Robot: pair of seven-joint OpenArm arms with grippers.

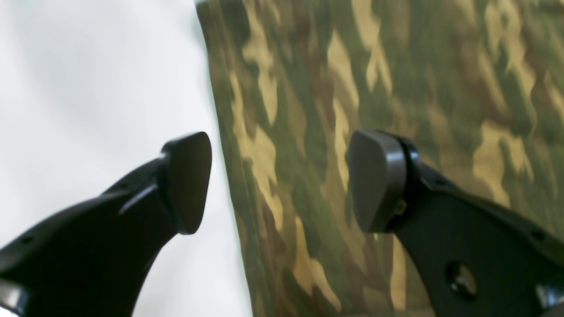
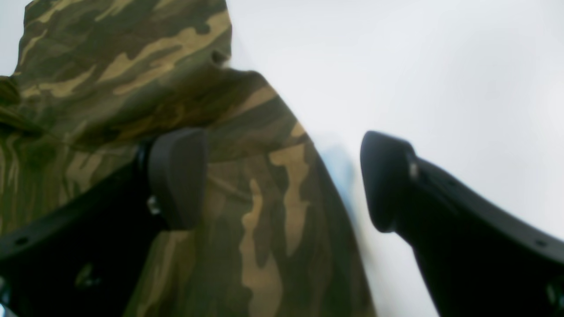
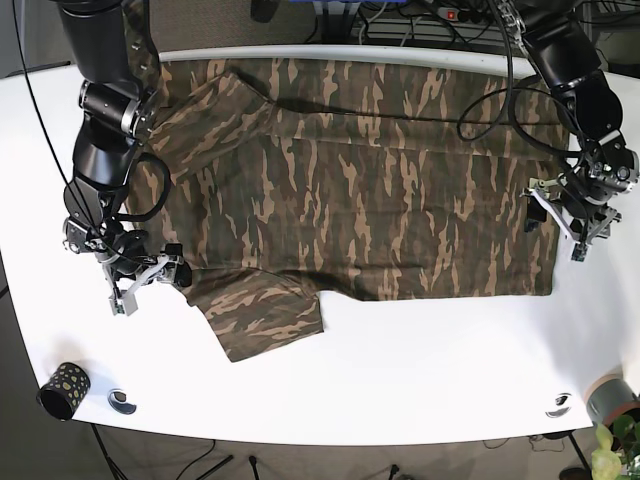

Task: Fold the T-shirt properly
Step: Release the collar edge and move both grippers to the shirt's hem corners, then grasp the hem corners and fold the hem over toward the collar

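A: Camouflage cotton, spread flat: the shirt (image 3: 350, 190) lies sideways across the table (image 3: 400, 370), collar end toward the right gripper (image 3: 143, 280), hem toward the left gripper (image 3: 566, 222).

B: Nearest first. What is the risk at the near sleeve (image 3: 262, 308)?

A: It sticks out toward the front edge. The right gripper hangs just beside the shoulder with jaws apart and nothing in them; one finger is over cloth, the other over bare table. If it closes there, I judge it may catch only the top layer, or pinch nothing and push a wrinkle in.

B: And the left?

A: Jaws also apart and empty, straddling the hem edge. A shallow bite could slip out mid-fold. If one arm lifts before the other, the panel could skew and the fold would land crooked.

B: The surface?

A: White and smooth, so the cloth will probably slide rather than stay anchored. A spotted cup (image 3: 63, 388) and a small ring-shaped thing (image 3: 122, 401) sit near the front corner, well apart from the shirt.

B: Farther back?

A: The far sleeve (image 3: 215, 95) lies folded in over the shirt. Beyond it, cables and a power strip (image 3: 425, 12). A plant (image 3: 615, 450) shows at the front corner on the left arm's side.
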